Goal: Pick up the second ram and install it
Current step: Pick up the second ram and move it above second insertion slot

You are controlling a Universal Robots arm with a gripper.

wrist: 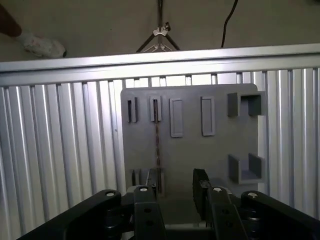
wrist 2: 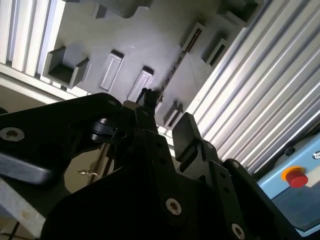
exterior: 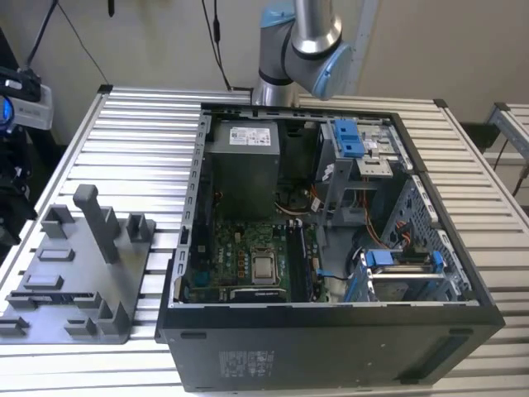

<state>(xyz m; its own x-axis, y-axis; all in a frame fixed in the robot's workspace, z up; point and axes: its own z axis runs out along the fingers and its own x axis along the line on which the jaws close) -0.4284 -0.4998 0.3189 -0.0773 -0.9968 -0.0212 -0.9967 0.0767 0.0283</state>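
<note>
The arm (exterior: 297,41) rises from behind the far side of the table, one fat blue-capped joint up above the computer case. In both wrist views its wrist is turned so the gripper (wrist: 175,176) points down at the grey tray (wrist: 190,150) and hangs above it, not touching. The two black fingers (wrist: 200,182) stand apart with bare tray showing between them, holding nothing.

The second ram (wrist: 157,140) is in the tray below the hand. It stands on its long edge, so from above it shows as a thin dark line. Its long axis runs straight out ahead of the gripper, from a slot close under the fingers to a matching slot at the tray's far edge. It lines up with one finger rather than with the gap between the two, and its near end passes out of sight behind that fingertip (how much air separates them I cannot tell).

Going from the exterior view's left: the tray lies flat on the ribbed aluminium table (exterior: 140,132), with a grey upright post (exterior: 99,223) leaning up from it. Just beside it, toward the exterior view's right, sits the open computer case (exterior: 331,356), its green board facing up.
</note>
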